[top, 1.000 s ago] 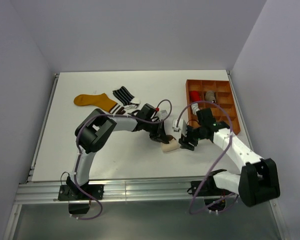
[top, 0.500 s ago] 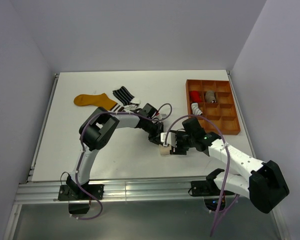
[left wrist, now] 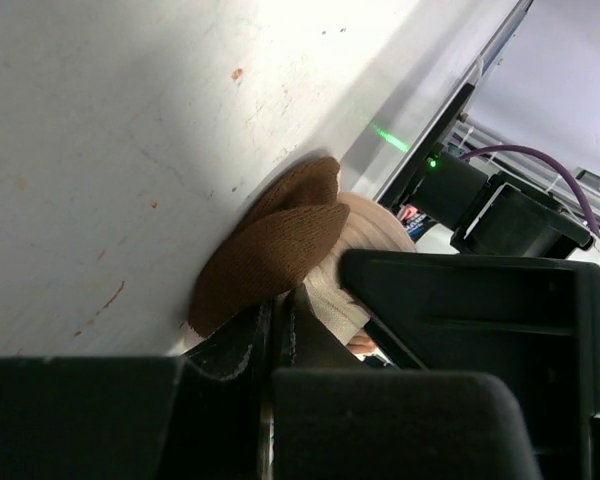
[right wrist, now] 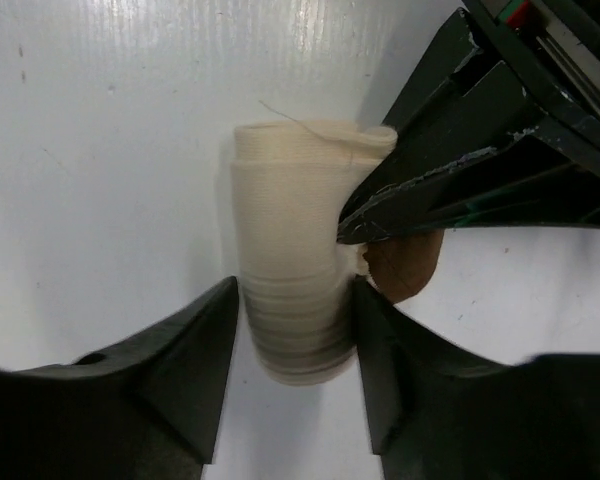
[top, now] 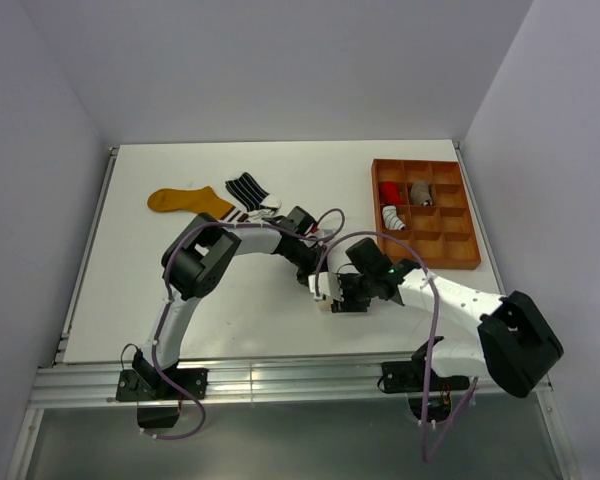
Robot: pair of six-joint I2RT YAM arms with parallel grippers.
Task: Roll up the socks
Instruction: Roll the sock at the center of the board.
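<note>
A cream sock [top: 325, 301] with a brown toe [left wrist: 270, 240] lies rolled into a short cylinder [right wrist: 290, 220] near the table's front middle. My left gripper [top: 318, 272] is shut, its fingertips [left wrist: 277, 330] pinching the sock where the cream meets the brown toe [right wrist: 405, 270]. My right gripper [top: 334, 297] is open, with one finger on each side of the roll [right wrist: 295, 310], close against it. A mustard-yellow sock [top: 185, 202] and a black sock with white stripes [top: 248, 188] lie flat at the back left.
An orange-brown compartment tray [top: 472, 262] stands at the back right. It holds a red roll [top: 388, 192], a grey roll [top: 420, 190] and a white striped roll [top: 393, 217]. The two arms' cables arch over the arms.
My right gripper has moved slightly left and lower at the cream roll and now straddles it. The left gripper and the sock have shifted slightly left and nearer.
</note>
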